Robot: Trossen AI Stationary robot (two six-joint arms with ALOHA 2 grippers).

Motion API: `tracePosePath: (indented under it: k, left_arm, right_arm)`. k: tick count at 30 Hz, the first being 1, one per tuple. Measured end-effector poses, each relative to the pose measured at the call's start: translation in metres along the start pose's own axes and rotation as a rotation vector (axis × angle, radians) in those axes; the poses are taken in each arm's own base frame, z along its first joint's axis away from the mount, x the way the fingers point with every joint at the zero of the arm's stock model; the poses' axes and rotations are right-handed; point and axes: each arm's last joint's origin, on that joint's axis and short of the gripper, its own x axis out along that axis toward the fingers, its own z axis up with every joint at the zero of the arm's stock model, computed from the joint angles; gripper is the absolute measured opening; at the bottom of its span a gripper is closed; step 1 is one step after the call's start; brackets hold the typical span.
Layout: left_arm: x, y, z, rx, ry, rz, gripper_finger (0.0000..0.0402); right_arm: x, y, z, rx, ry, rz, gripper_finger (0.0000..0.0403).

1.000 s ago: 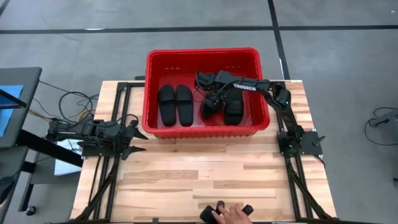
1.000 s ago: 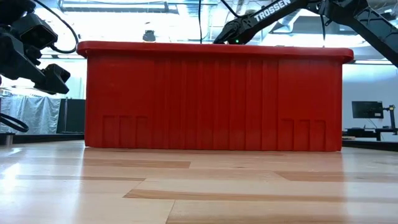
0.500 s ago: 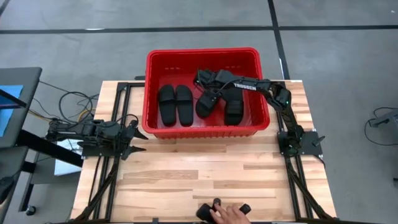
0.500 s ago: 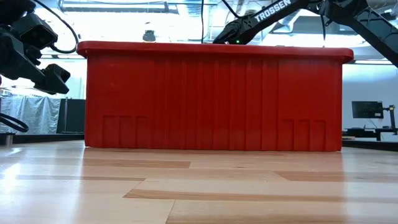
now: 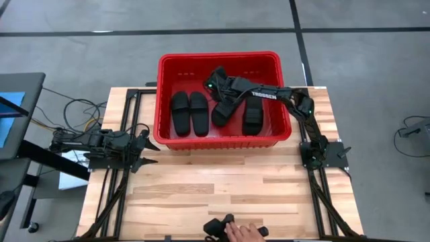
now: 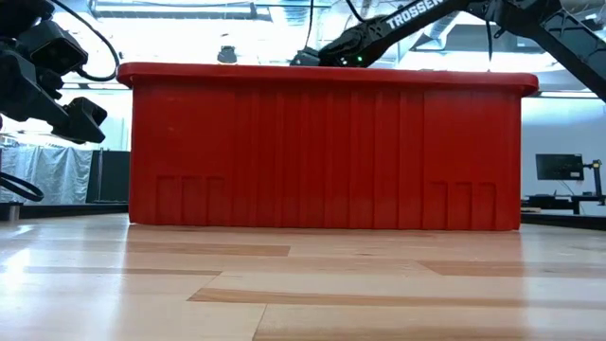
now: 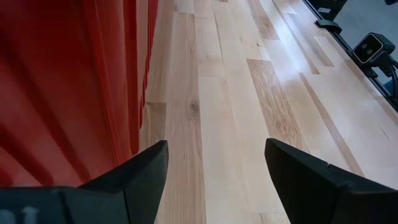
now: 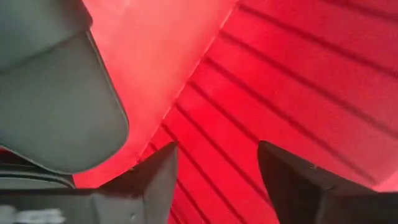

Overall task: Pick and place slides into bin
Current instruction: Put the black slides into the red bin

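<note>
The red bin [image 5: 218, 55] stands at the table's far middle and fills the low view [image 6: 322, 152]. Several black slides lie in it. Two lie side by side at the left [image 5: 189, 113], one lies slanted in the middle [image 5: 222, 111], and one lies at the right [image 5: 252, 115]. My right gripper [image 5: 216, 79] hangs open inside the bin near its far wall, just above the rim in the low view [image 6: 308, 59]. Between its fingers [image 8: 217, 180] only red bin shows, and a slide's rounded end [image 8: 56, 106] lies beside them. My left gripper [image 5: 144, 144] waits open outside the bin's near left corner.
A person's hand [image 5: 235, 232] with small black objects shows at the table's near edge. Bare wooden table [image 7: 236, 93] stretches in front of the bin, whose ribbed wall [image 7: 62, 74] stands close beside my left gripper. Black frame rails run along both table sides.
My right gripper has risen from the middle slide and moved toward the bin's far wall and a little to the left, turning as it went. The middle slide has shifted slightly left and now lies slanted on its own. The person's hand has slid left along the near edge.
</note>
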Motion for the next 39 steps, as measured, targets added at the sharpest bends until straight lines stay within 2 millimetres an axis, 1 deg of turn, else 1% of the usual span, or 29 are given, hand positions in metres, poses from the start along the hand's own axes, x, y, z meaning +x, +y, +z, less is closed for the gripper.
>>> tracePosePath:
  k: [3,6,8,9,10,14,18,20,22,25,30,35,39]
  left_arm:
    - [0.0,0.0,0.0,0.0,0.0,0.0,0.0258]
    - [0.0,0.0,0.0,0.0,0.0,0.0,0.0258]
    - [0.0,0.0,0.0,0.0,0.0,0.0,0.0258]
    - [0.0,0.0,0.0,0.0,0.0,0.0,0.0258]
    - [0.0,0.0,0.0,0.0,0.0,0.0,0.0258]
    - [0.0,0.0,0.0,0.0,0.0,0.0,0.0258]
    - [0.0,0.0,0.0,0.0,0.0,0.0,0.0258]
    - [0.0,0.0,0.0,0.0,0.0,0.0,0.0258]
    - [0.0,0.0,0.0,0.0,0.0,0.0,0.0258]
    - [0.0,0.0,0.0,0.0,0.0,0.0,0.0258]
    - [0.0,0.0,0.0,0.0,0.0,0.001,0.0258]
    - [0.0,0.0,0.0,0.0,0.0,0.0,0.0258]
    - [0.0,0.0,0.0,0.0,0.0,0.0,0.0258]
  right_arm:
    - [-0.009,-0.005,0.001,-0.006,-0.038,0.008,0.0159]
    - [-0.019,-0.009,-0.001,-0.015,-0.087,0.047,0.0087]
    - [-0.027,-0.013,-0.003,0.013,-0.146,0.083,0.0035]
    - [-0.031,-0.015,-0.005,0.036,-0.183,0.105,0.0018]
    - [-0.034,-0.017,-0.007,0.059,-0.224,0.135,0.0011]
    - [-0.046,-0.026,-0.017,0.137,-0.398,0.245,0.0012]
    - [-0.049,-0.034,-0.03,0.212,-0.529,0.334,0.0003]
    - [-0.047,-0.036,-0.035,0.227,-0.561,0.352,0.0002]
    - [-0.043,-0.036,-0.038,0.235,-0.559,0.364,0.0001]
    - [-0.033,-0.033,-0.038,0.247,-0.572,0.405,0.0001]
    - [-0.007,-0.022,-0.021,0.233,-0.536,0.46,0.0]
    - [0.009,-0.01,-0.003,0.178,-0.523,0.507,0.0]
    - [0.012,-0.01,0.002,0.157,-0.537,0.484,0.0]
